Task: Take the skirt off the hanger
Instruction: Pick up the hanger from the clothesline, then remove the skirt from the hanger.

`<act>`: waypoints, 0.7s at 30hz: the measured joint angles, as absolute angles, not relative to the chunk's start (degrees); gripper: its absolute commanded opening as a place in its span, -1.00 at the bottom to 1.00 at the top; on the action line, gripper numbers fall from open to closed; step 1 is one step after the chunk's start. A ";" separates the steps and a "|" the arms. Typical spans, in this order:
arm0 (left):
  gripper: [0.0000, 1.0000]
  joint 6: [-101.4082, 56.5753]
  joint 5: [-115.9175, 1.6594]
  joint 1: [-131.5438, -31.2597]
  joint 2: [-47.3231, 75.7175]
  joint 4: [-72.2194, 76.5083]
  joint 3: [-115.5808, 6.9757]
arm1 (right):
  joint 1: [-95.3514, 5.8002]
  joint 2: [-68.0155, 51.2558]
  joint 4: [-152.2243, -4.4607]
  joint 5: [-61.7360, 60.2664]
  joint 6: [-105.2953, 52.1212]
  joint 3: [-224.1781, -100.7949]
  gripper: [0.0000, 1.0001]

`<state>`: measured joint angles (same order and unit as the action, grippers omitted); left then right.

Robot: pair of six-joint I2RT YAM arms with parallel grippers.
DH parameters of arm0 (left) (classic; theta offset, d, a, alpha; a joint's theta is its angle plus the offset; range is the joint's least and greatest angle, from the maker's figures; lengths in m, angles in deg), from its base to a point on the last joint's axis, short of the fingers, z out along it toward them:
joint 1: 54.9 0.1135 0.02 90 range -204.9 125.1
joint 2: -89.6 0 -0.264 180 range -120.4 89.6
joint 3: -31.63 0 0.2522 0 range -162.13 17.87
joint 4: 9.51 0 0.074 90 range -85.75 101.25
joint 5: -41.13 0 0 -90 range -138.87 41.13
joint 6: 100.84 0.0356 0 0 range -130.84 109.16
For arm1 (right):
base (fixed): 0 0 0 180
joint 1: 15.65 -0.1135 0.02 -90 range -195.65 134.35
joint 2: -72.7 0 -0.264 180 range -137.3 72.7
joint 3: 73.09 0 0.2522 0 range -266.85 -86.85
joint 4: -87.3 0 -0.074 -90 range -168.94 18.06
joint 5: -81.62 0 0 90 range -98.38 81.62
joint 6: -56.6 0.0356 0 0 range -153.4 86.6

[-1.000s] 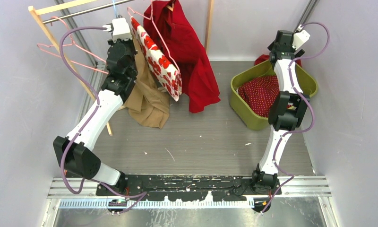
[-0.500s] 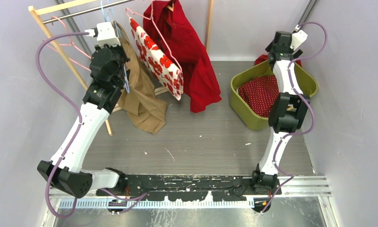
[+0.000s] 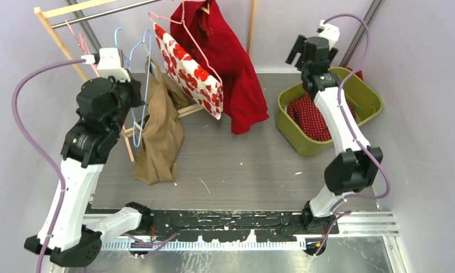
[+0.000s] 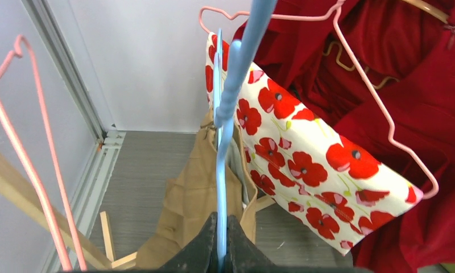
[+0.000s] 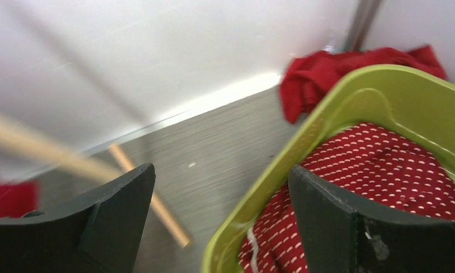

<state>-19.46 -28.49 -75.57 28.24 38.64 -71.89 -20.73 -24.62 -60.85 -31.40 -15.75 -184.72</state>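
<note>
From where I stand, the wooden rack (image 3: 49,28) is the thing to steer by. Just in front of it the left hand (image 4: 220,222) is pinched tight near the top of the blue hanger (image 4: 220,182), and the hook looks to be off the rack's rail. My guess is that it grips high on the wire so the hanger stays upright and the cloth hangs free.

The tan skirt (image 3: 160,136) is on that hanger, draped down on the near side of the rack, with its hem bunched on the table (image 3: 242,165). It is not off yet, so I'd say the real step is yet to come.

Two other garments hang on the rack itself, a poppy-print piece (image 3: 188,68) beside the skirt and a red garment (image 3: 236,79) beyond that.

Well to the right of the rack, the right hand (image 5: 220,169) moves by the far rim of the green basket (image 3: 288,122), fingers spread wide and holding nothing. It seems to be coming across, open, toward the rack while the left one steadies the hanger
</note>
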 measured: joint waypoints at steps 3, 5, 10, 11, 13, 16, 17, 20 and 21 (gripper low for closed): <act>-1.00 -20.05 -30.21 -75.57 32.76 42.33 -69.68 | -28.14 -17.51 -60.04 -30.96 -17.54 -181.79 0.83; -1.00 -20.53 -31.20 -75.57 35.02 44.19 -68.65 | -34.94 -12.99 -59.08 -31.45 -19.05 -180.43 0.82; -1.00 -22.41 -34.61 -75.57 37.31 47.05 -67.58 | -52.82 -6.48 -56.50 -30.64 -21.72 -179.65 0.82; -1.00 -22.69 -35.39 -75.57 37.40 47.62 -67.54 | -55.85 -6.15 -56.02 -30.05 -22.11 -179.82 0.82; -1.00 -23.00 -37.03 -75.57 37.66 48.74 -67.43 | -59.90 -6.76 -54.78 -28.93 -22.83 -180.89 0.82; -1.00 -23.31 -39.11 -75.57 38.32 50.36 -67.39 | -63.74 -9.93 -53.31 -26.70 -23.18 -183.47 0.81; -1.00 -23.50 -39.85 -75.57 38.73 51.08 -67.39 | -64.55 -11.50 -53.14 -25.65 -23.05 -184.54 0.81; -1.00 -23.79 -41.01 -75.57 39.82 52.63 -67.39 | -66.11 -16.09 -53.42 -23.21 -22.66 -187.06 0.81; -1.00 -23.92 -41.25 -75.57 40.33 53.20 -67.39 | -66.61 -17.97 -53.51 -22.27 -22.48 -187.97 0.80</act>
<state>-23.92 -41.25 -75.57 40.33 53.20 -67.39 -66.61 -17.97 -53.51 -22.27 -22.48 -187.97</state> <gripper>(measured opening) 0.021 0.906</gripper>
